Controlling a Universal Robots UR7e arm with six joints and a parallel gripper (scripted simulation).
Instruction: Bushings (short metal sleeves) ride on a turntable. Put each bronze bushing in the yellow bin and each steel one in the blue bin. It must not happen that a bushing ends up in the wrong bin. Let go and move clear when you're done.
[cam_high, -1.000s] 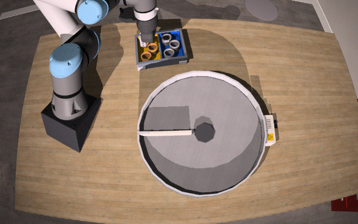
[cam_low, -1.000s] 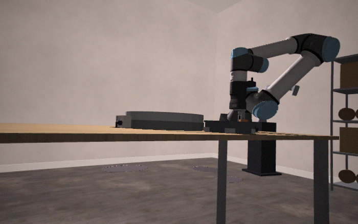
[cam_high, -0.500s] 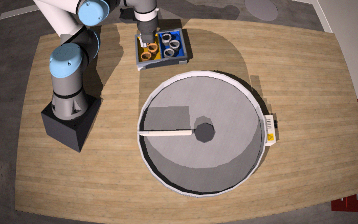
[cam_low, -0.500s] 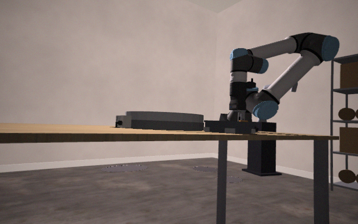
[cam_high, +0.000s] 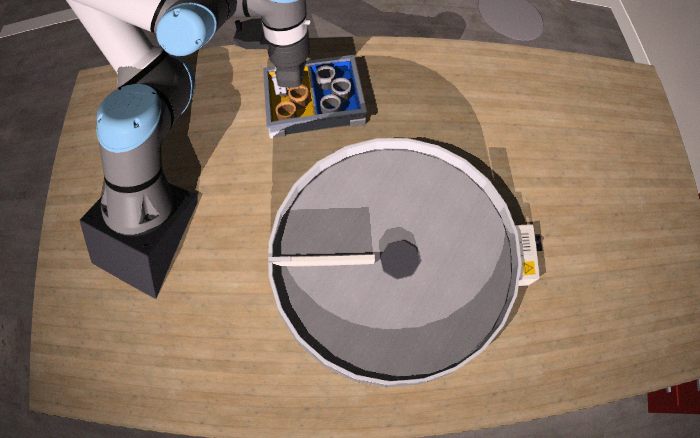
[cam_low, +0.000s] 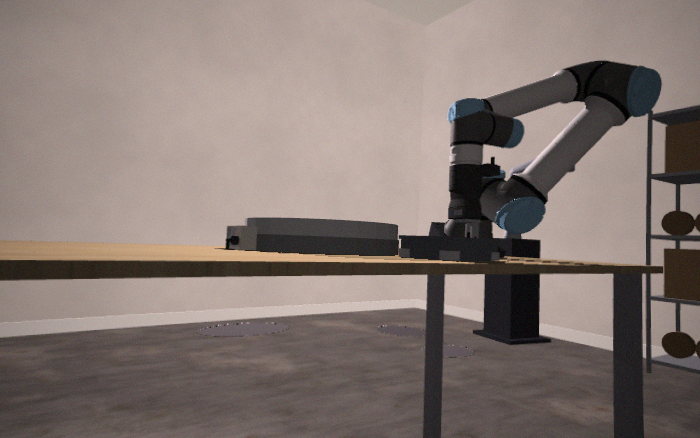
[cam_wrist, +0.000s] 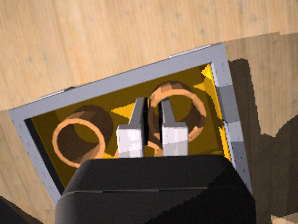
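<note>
Bronze sleeve bushing (cam_wrist: 154, 146), clamped in gripper (cam_high: 280, 90) (cam_low: 469, 230) (cam_wrist: 153, 111) | within yellow rectangular bin (cam_high: 309, 105) (cam_wrist: 123, 109), two bronze neighbours (cam_high: 278, 111) (cam_wrist: 103, 146) crowding the fingers; room above the rim

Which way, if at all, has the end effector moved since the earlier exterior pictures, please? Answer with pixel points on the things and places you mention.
Yes: the end effector (cam_high: 281, 91) (cam_low: 469, 230) (cam_wrist: 153, 111) has moved slightly down, closer to the tray (cam_high: 309, 125) (cam_low: 449, 247) (cam_wrist: 125, 81) in that view.
</note>
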